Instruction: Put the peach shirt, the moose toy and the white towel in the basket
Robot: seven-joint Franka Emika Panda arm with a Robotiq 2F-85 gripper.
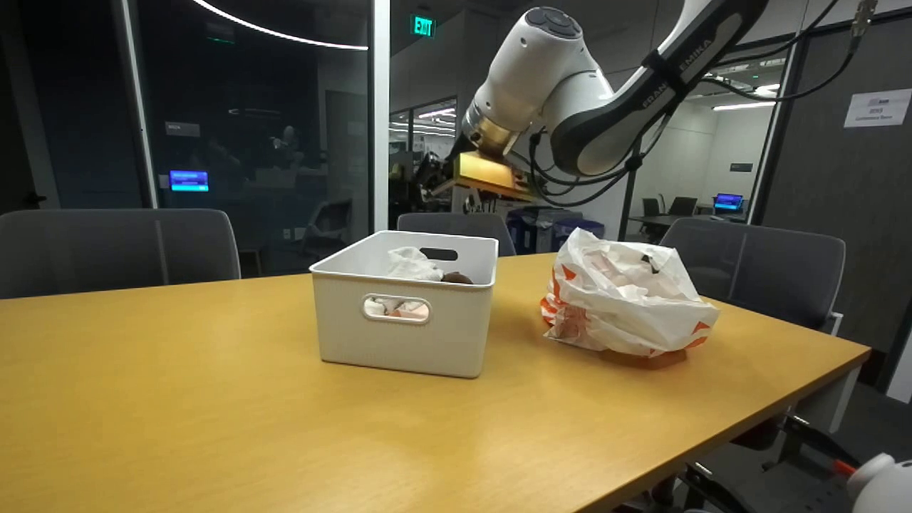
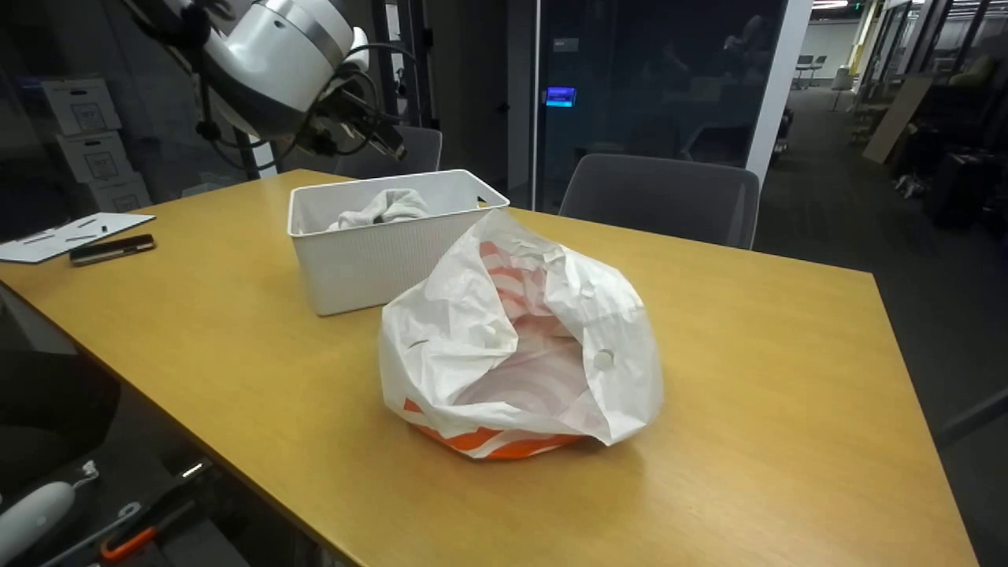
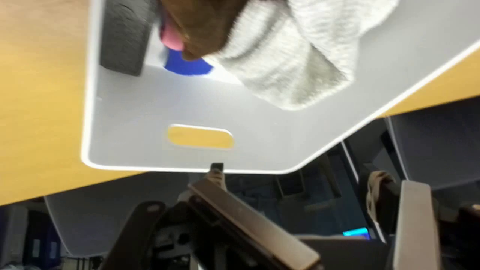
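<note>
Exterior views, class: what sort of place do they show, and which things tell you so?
Most likely an office meeting room: both exterior views show a large table, office chairs along its edge, and a glass wall behind them.

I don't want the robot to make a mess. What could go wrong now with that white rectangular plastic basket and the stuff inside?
The open, mostly black gripper seems to hang near the white rectangular plastic basket, so a low move might bump it and slide it.
The bunched white cloth towel lies loose inside, so it could snag if the gripper dips in.
The crumpled white-and-orange plastic bag sits beside the basket, so a wide swing might shove it.
</note>
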